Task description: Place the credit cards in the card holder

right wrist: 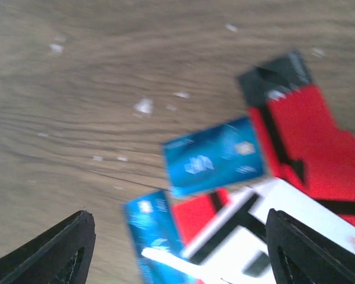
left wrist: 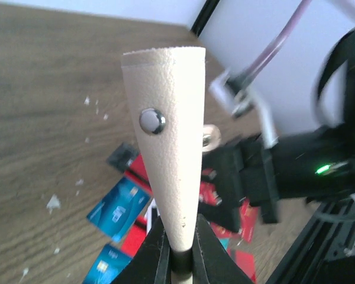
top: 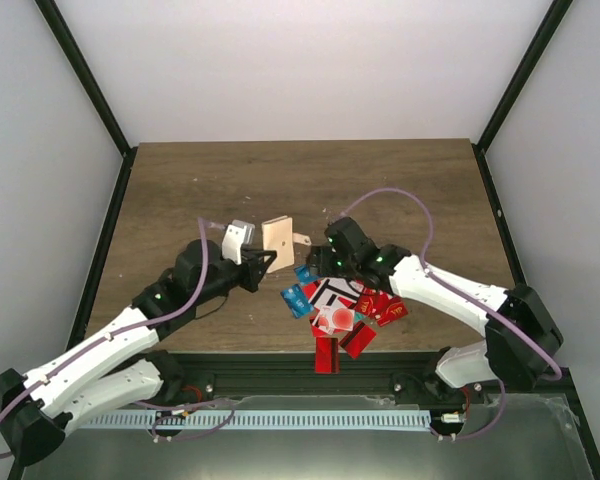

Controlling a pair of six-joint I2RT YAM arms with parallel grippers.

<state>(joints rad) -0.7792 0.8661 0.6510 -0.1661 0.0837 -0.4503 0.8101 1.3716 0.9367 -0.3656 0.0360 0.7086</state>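
Left gripper (left wrist: 177, 245): fingers were clenched on the bottom edge of the card holder (left wrist: 168, 148), pinching it from both sides. The holder stood upright in the grip, off the table (top: 180, 190). Its snap stud (left wrist: 151, 120) faced the left wrist camera and its snap tab (top: 301, 238) stuck out toward the right arm.

Right gripper (right wrist: 180, 242): fingers were released and spread wide, with nothing held between them. It sat over the left edge of the credit cards (top: 345, 310), near the holder but apart from it. The fingertips weren't touching any card.

In the right wrist view, a blue card (right wrist: 154, 231) and a white card (right wrist: 248, 239) with black stripes lay below the open jaws. A second blue card and a red card (right wrist: 310, 136) with a black end lay just beyond. That view was blurred.

The card heap lay flat on the table near its front edge, between the two arms and closer to the right one. It was mostly red, with blue ones on its left side. The holder hung above the table just behind the heap's left side.
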